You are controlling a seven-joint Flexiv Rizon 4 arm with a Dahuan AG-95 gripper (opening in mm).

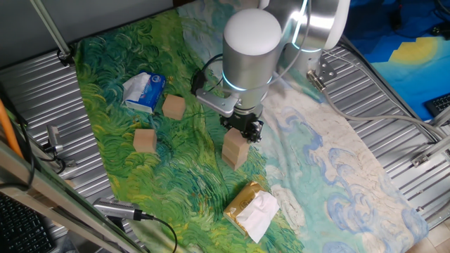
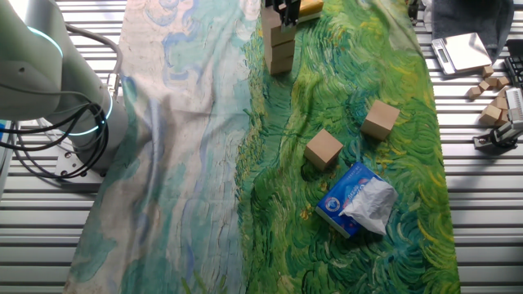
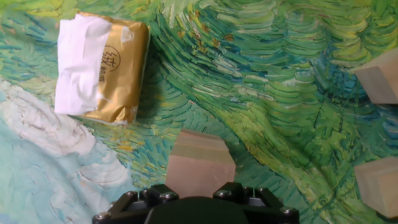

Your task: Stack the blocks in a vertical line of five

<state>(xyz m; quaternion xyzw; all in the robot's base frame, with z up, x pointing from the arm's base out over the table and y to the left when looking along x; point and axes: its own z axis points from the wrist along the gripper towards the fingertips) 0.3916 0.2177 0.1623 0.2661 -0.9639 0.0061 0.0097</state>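
A short stack of blocks (image 1: 235, 151) stands on the painted cloth; in the other fixed view the stack of blocks (image 2: 279, 49) is at the top edge. My gripper (image 1: 243, 132) is right on top of it, fingers on either side of the top block (image 3: 200, 163), and looks shut on it. The fingertips themselves are mostly hidden in the hand view. Two loose blocks lie apart on the green part of the cloth: one block (image 1: 174, 107) near the blue packet, the other block (image 1: 144, 140) closer to the front. They show in the hand view at the right edge.
A blue-and-white soft packet (image 1: 144, 91) lies beside the loose blocks. A yellow-and-white wrapped packet (image 1: 252, 208) lies just in front of the stack. The ribbed metal table (image 1: 394, 91) surrounds the cloth, and small wooden pieces (image 2: 490, 90) lie on it off the cloth.
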